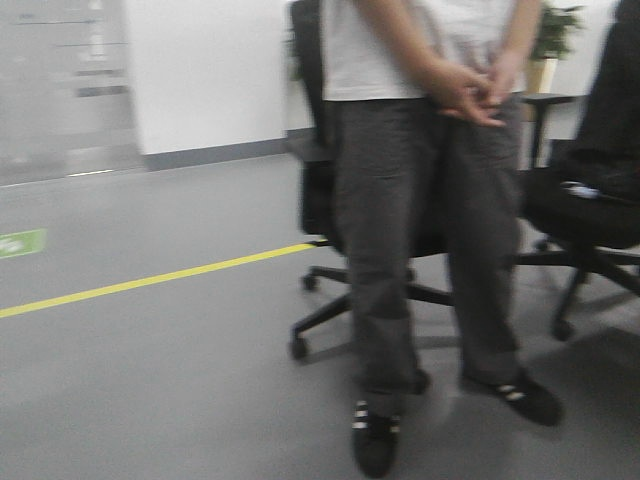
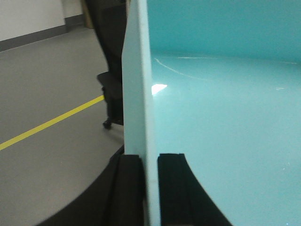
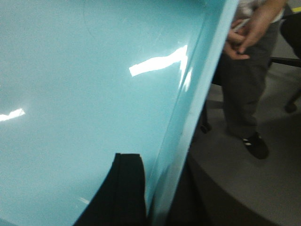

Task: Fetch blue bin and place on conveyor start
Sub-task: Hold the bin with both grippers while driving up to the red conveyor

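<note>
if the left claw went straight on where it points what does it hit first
The blue bin itself: the left claw grips its pale wall, so it would only push that wall. Past it, probably the black office chair, depth unclear.

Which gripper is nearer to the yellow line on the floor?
Left, probably. The left gripper clamps one wall of the bin, with the yellow line on the floor just outside it. The right gripper clamps the opposite wall; no line shows there.

Grey floor fills the lower frame. A yellow line crosses its left half; a green marking (blurred) sits far left. A black wheeled chair and a standing person's shoes rest at centre, a second chair at right.
</note>
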